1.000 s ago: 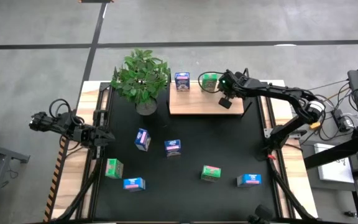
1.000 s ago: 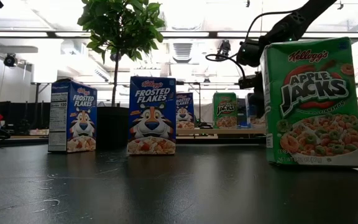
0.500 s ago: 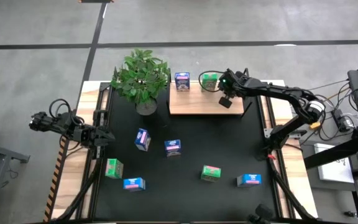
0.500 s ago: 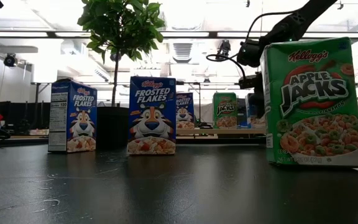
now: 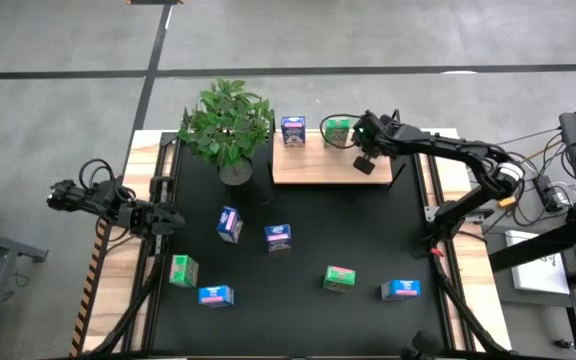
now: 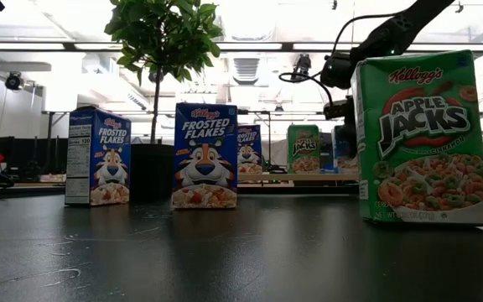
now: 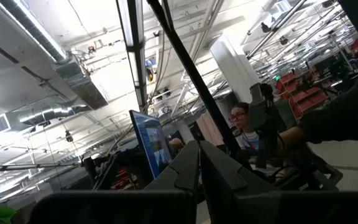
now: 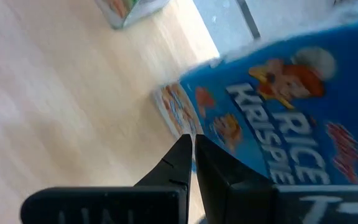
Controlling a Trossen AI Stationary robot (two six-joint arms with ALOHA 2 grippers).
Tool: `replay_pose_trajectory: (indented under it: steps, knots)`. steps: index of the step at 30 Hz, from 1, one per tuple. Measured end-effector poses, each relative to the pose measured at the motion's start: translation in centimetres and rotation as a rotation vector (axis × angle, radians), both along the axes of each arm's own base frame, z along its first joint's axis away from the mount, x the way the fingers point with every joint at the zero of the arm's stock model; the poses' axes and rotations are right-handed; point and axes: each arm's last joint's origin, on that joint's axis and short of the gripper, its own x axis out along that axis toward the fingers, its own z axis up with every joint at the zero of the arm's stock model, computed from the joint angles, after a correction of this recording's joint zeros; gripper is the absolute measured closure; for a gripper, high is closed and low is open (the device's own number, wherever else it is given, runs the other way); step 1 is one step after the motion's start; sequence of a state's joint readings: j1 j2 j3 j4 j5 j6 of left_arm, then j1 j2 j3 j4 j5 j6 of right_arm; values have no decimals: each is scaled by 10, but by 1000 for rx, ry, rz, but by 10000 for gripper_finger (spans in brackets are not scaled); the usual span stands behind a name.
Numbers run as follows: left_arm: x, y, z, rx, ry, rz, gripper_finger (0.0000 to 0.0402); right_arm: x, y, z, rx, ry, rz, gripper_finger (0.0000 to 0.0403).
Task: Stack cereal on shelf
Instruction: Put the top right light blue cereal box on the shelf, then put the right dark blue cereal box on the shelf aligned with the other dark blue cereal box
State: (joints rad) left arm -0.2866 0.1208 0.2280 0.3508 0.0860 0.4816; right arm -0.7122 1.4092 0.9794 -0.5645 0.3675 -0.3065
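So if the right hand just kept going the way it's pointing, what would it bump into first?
Probably the light blue Rice Krispies box right in front of the right hand, above the wooden shelf. How much of a gap remains is unclear.

Dark blue-purple boxes (image 6: 204, 155) printed with an orange tiger, green boxes (image 6: 421, 138) lettered in white over coloured cereal rings and a light blue box (image 8: 291, 118) with white lettering are seen on a black mat (image 5: 298, 220) and a pale wood shelf (image 5: 313, 165).
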Motion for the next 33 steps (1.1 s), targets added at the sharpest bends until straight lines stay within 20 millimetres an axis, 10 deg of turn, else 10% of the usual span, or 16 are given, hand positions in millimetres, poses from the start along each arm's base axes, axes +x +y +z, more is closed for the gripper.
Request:
replay_pose_trajectory:
  steps: [20, 33]
  knots:
    - [33, -10, 1, -83, 49, -46, 402, -5, 111, 102, -84, -578, 232, 390]
    - [76, -22, 19, -205, 305, -65, 402, 0, 152, 99, -198, -813, 496, 390]
